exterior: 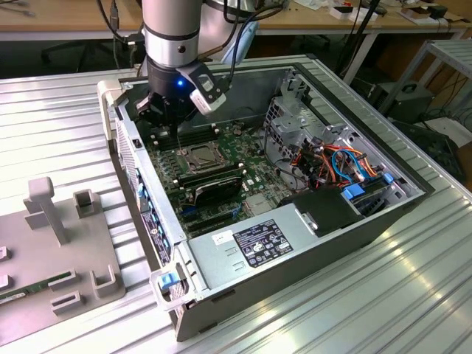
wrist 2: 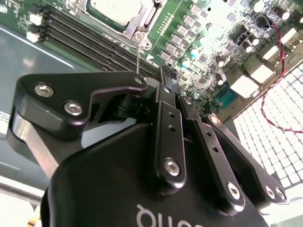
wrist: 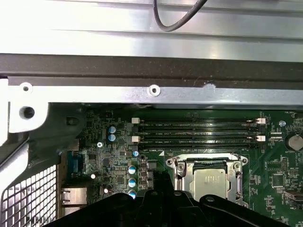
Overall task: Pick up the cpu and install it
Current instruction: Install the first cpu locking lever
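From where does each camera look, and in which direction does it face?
Exterior view: off the arm, raised, looking down into the open case; the arm and gripper show.
First wrist view: on the wrist, facing across the board to the case wall; the gripper's edge shows.
Second wrist view: on the wrist, looking past the gripper to the board.
Both wrist views share the cpu in its socket.

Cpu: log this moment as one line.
gripper: shut, over memory slots | cpu: in socket, not gripped | case: open
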You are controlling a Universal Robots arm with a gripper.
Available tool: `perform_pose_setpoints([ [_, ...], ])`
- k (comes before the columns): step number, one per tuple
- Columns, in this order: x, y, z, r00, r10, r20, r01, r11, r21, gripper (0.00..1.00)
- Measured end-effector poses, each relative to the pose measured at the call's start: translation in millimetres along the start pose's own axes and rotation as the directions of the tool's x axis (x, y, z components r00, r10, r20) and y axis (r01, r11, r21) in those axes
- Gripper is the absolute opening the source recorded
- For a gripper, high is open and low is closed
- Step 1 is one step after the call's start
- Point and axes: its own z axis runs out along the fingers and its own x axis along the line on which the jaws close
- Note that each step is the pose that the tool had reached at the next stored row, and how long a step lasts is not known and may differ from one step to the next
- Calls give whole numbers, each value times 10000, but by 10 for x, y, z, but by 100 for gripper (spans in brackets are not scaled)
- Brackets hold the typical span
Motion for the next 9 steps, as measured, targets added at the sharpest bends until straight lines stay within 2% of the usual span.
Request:
perform_pose_setpoints([
  [1,1,0,-2,10000,4,0,-4,10000,-32,11],
  [3,1,0,-2,10000,29,8,-29,9993,-373,11],
  [4,0,0,-1,10000,47,15,-46,9979,-652,11],
  [6,1,0,-1,10000,68,18,-66,9957,-925,11],
  [9,1,0,-1,10000,70,18,-68,9956,-938,11],
])
